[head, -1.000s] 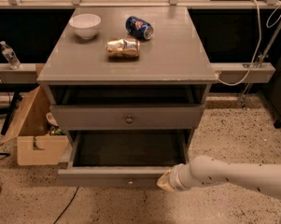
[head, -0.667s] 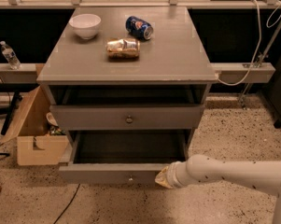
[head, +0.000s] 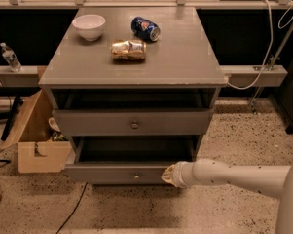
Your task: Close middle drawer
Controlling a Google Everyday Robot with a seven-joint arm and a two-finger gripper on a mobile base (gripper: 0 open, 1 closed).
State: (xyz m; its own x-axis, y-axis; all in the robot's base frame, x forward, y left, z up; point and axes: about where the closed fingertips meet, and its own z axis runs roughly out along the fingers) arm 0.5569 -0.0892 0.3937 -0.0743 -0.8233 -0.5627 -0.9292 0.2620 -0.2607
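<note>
Pale hand [head: 168, 175] sat at the middle drawer [head: 107, 172], flat grey front, probably touching; grip state unreadable.

Grey cabinet top [head: 185, 57] and its load.
The gripper [head: 168, 175] sits low at the cabinet front, right of centre. Above and beyond it lie a white bowl [head: 89, 27], far to its left; a blue can [head: 145, 28] on its side, slightly left; and a dented gold can [head: 128, 50], nearer than both, between them.
</note>
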